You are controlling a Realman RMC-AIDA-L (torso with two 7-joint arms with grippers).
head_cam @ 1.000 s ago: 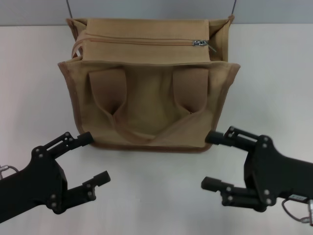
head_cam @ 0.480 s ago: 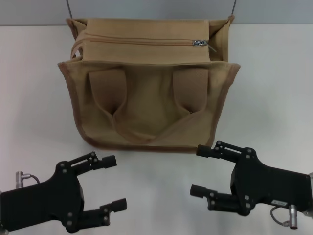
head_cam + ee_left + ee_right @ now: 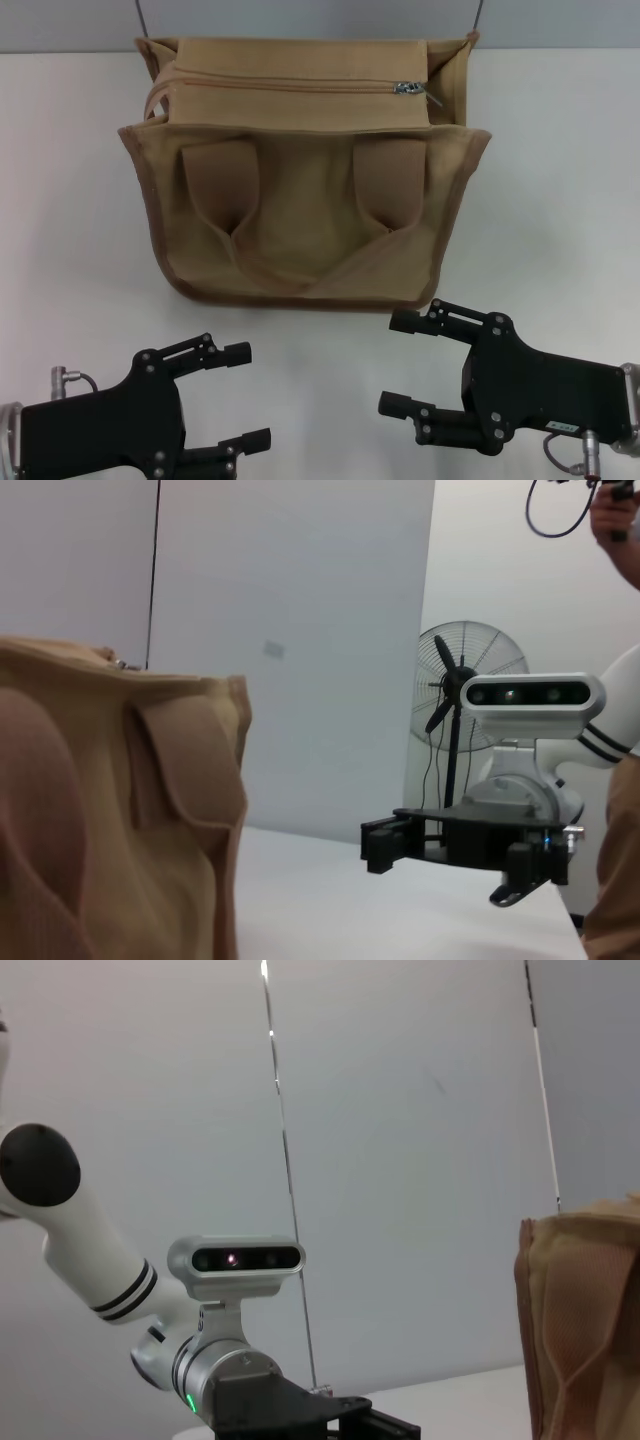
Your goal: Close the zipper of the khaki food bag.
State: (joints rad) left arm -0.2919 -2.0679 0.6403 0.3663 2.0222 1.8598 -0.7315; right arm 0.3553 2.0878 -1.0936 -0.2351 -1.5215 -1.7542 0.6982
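Note:
The khaki food bag [image 3: 300, 190] stands on the white table [image 3: 560, 180], its two strap handles folded down its front. The zipper [image 3: 290, 84] runs across the top panel, and its silver pull [image 3: 410, 90] sits at the right end. My left gripper [image 3: 250, 395] is open and empty, low on the table in front of the bag's left half. My right gripper [image 3: 391, 362] is open and empty, just in front of the bag's lower right corner. The left wrist view shows the bag's side [image 3: 110, 810] and the right gripper [image 3: 380, 845] farther off. The right wrist view shows the bag's edge [image 3: 585, 1330].
Two thin dark wall seams rise behind the bag's back corners. A grey wall lies behind the table. A standing fan [image 3: 470, 680] and a person's arm [image 3: 620, 510] show off the table's side.
Both grippers have drawn back from the bag toward the table's near edge, staying open. The left gripper also shifted rightward. The bag and zipper pull have not moved.

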